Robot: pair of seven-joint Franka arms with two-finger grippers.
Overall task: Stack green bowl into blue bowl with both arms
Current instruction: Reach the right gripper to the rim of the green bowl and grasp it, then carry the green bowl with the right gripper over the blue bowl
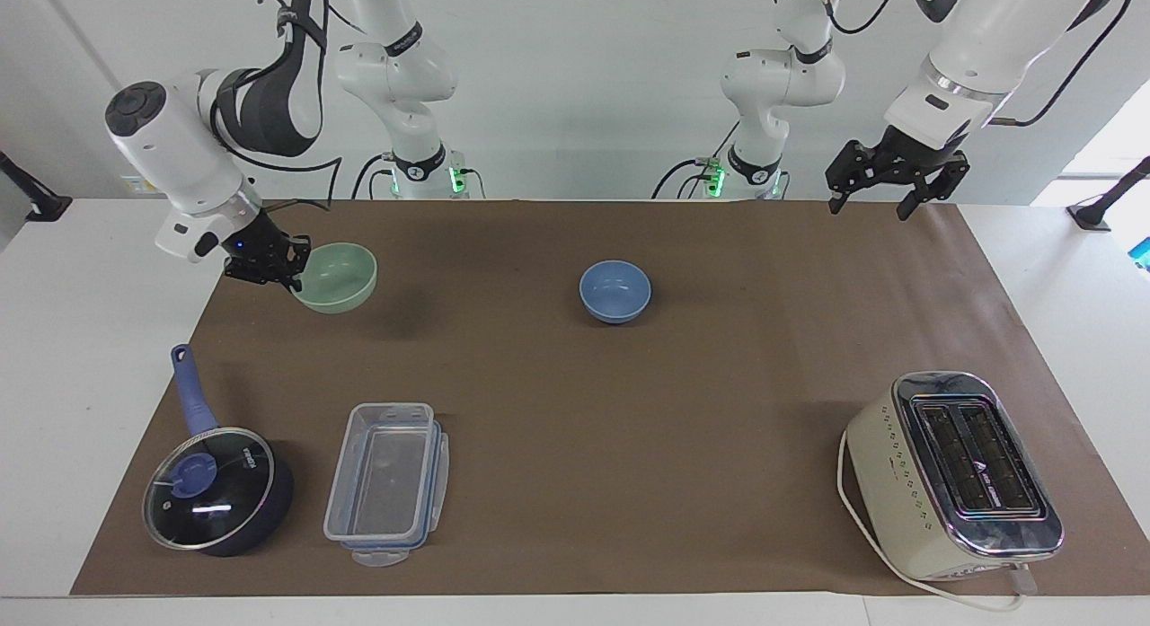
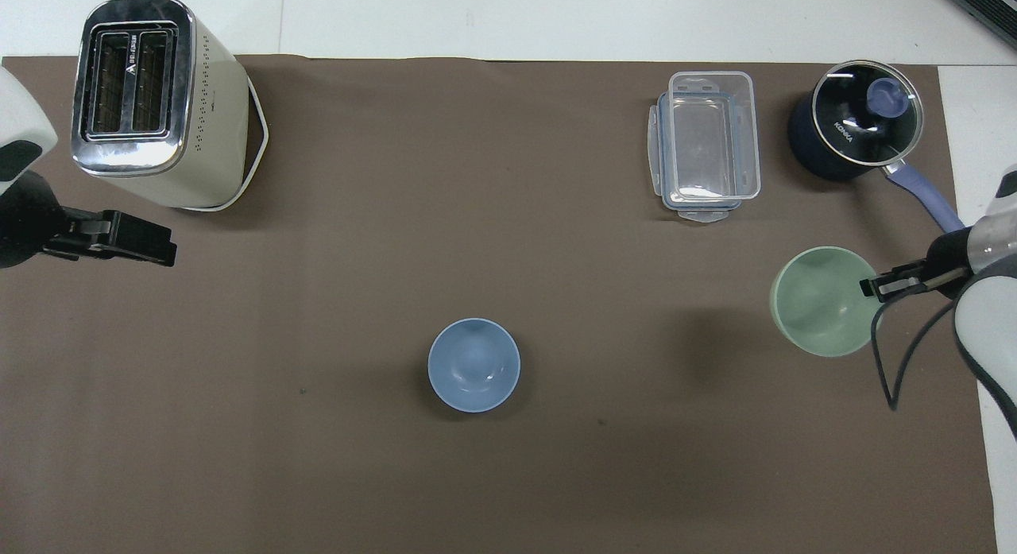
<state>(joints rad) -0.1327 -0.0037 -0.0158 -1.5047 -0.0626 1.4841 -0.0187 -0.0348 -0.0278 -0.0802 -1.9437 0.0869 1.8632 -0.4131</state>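
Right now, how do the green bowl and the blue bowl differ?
The green bowl is pale mint; the blue bowl is periwinkle. The right gripper is shut on the green bowl's rim and holds it off the mat, tilted; the blue bowl sits upright, untouched. Both look alike in shape and size.

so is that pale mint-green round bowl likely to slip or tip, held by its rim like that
Probably stiff: the pale mint-green round bowl keeps its shape, pinched at one rim by the right gripper. That off-centre hold may let it tilt. Its smooth-looking matte surface could slip.

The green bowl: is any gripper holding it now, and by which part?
Yes. The right gripper is shut on the green bowl, pinching its rim, and the bowl hangs above the mat. The left gripper is open and holds nothing.
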